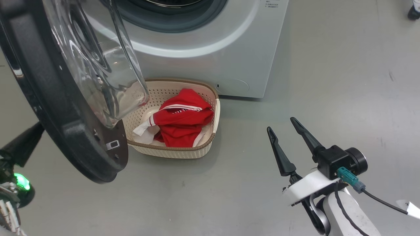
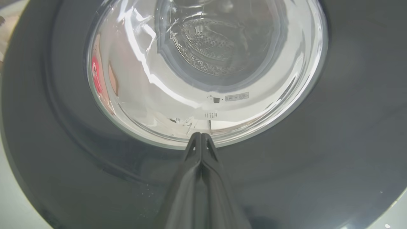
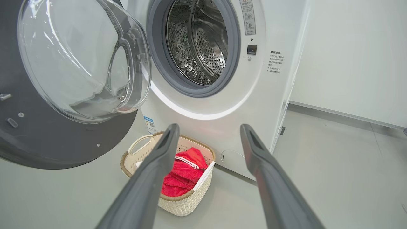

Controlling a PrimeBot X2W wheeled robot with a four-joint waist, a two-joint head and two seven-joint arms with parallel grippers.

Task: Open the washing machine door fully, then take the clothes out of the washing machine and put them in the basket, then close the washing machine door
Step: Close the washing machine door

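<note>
Grey floor (image 1: 328, 82), drum (image 3: 203, 41) looks empty, clothes (image 1: 183, 121) sit in the basket (image 1: 183, 148) ahead-left of the released right pincer (image 1: 280, 125). Clenched left pincer (image 2: 201, 136) has its tips at the washing machine door (image 2: 349, 127) rim where it meets the glass (image 2: 222, 63). Push steadily along the swing and avoid slipping onto the glass.

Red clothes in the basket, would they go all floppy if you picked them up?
The red, white-striped fabric clothes would probably flop and dangle; they lie crumpled in folds in the cream perforated plastic basket. Probably light too: the heap looks thin and soft.
</note>
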